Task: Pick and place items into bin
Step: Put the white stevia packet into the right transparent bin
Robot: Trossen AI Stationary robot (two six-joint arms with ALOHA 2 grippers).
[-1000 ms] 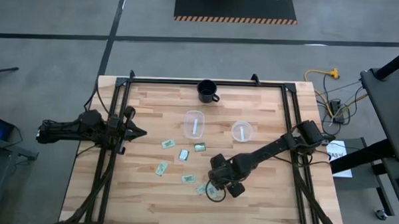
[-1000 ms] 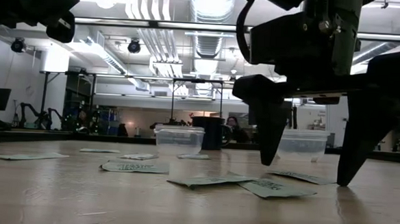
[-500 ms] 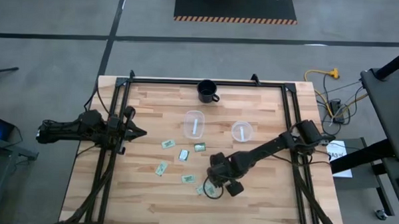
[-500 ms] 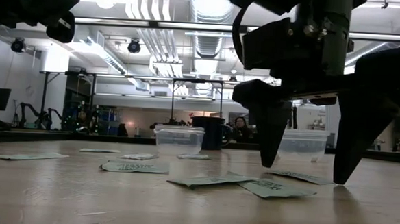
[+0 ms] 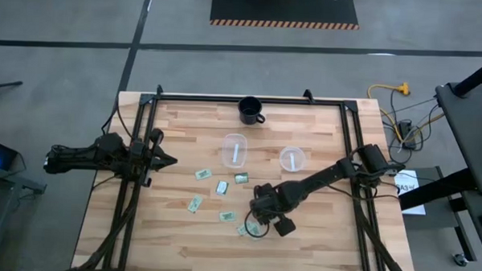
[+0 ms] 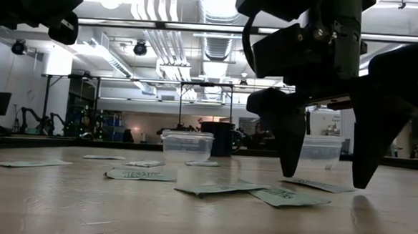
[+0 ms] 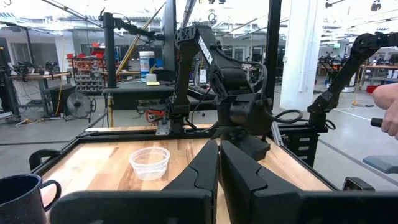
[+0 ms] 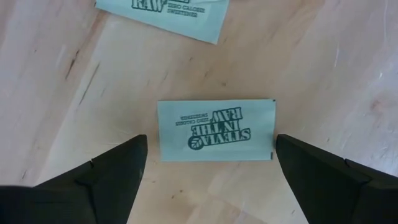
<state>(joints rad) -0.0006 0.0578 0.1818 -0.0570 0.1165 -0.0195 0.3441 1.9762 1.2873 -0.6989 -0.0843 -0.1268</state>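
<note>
Here the right tool, fingers apart, is straddling a packet on the table for pinching it.

dark mug, two clear cups, wooden table

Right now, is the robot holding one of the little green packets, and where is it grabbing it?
Nothing is held. The right gripper is open, fingers on either side of a packet lying on the table. The left gripper is shut and empty.

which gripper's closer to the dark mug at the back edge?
Left, though not by much. The left gripper, fingers shut, waits at the table's left edge, diagonally in front of the dark mug. The right gripper hangs open over a packet near the table's front.
</note>
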